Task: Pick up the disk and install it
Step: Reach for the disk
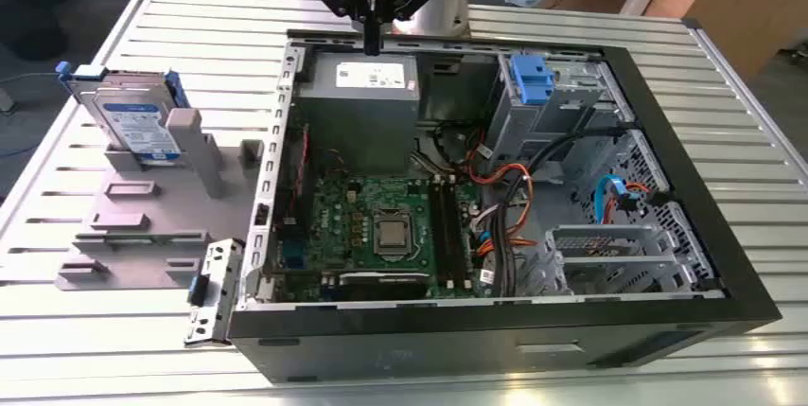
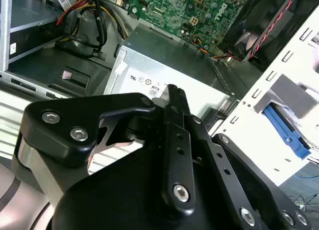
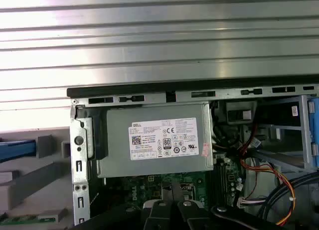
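Your arm comes down from above the exterior view's top edge, which cuts off part of the arm past the wrist. The wrist points straight down over the rear rim of the open computer case (image 1: 505,330). The gripper (image 1: 374,44) has its fingers pressed together into one narrow tip with nothing between them. The second wrist view shows the gripper (image 2: 174,92) closed the same way.

Directly beneath the tip lies the power supply (image 1: 366,79), label side up. You cannot tell whether the tip touches it.

The disk (image 1: 132,113) is well apart from the gripper, outside the case toward the exterior view's left. It stands on edge in the grey stand (image 1: 139,226). Inside the case, the motherboard (image 1: 378,226) sits nearer the exterior camera than the power supply. A blue drive caddy (image 1: 531,79) is near the gripper on the exterior view's right.

In the first wrist view the disk (image 3: 15,149) is cut off by the frame edge, and what you see of it is a blue rail beside the stand's posts. In the second wrist view the gripper's own black links hide much of the case floor.
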You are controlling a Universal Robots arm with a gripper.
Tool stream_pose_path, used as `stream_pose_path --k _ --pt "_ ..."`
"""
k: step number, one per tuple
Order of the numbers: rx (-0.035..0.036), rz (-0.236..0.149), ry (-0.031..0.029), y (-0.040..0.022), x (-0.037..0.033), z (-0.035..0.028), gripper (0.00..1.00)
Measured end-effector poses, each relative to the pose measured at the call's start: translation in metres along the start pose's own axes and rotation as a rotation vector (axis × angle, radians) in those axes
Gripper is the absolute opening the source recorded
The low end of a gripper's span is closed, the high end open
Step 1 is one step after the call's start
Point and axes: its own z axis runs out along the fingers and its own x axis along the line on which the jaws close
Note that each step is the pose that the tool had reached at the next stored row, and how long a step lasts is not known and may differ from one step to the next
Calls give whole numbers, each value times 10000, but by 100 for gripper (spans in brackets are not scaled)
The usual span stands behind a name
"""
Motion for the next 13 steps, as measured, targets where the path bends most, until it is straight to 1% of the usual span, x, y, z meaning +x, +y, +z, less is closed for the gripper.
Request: stream_pose_path --k 13 --pt "0 0 0 -1 21 0 11"
